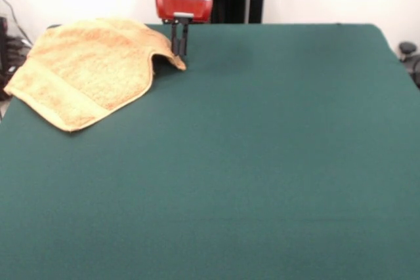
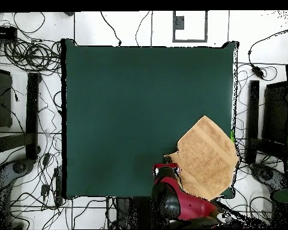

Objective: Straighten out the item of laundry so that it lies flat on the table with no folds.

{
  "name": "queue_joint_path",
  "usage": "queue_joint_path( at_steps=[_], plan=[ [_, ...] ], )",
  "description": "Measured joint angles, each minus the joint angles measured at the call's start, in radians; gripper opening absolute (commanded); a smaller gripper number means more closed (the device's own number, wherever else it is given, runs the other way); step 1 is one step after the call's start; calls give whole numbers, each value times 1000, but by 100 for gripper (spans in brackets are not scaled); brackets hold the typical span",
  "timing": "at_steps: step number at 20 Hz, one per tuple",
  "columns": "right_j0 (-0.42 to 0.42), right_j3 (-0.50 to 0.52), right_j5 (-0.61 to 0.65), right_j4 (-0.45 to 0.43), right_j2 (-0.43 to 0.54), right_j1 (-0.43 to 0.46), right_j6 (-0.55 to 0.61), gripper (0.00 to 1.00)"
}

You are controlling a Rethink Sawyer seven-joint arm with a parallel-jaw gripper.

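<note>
Table point(image 1: 275, 162): dark green cloth top, extended broadly beneath and to all sides of the gripper.

Towel point(image 1: 85, 70): orange-tan terry, spread diamond-wise at a table corner, one corner reaching the gripper and lifted off the cloth, leaving a small arch beside the tips; the rest lay mostly flat, away from the gripper, with part reaching to the table's edge.

Gripper point(image 1: 179, 49): red body, dark fingers pointed down, drawn together and pinching the raised towel corner; its tips stood close above the table.
</note>
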Motion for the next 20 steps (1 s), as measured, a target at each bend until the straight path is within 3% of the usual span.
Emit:
queue_joint_path(
  at_steps=[10,20],
  plan=[
    [-10,2,75,0,2,-50,0,0],
    [-132,32,488,-2,103,-414,0,0]
  ],
)
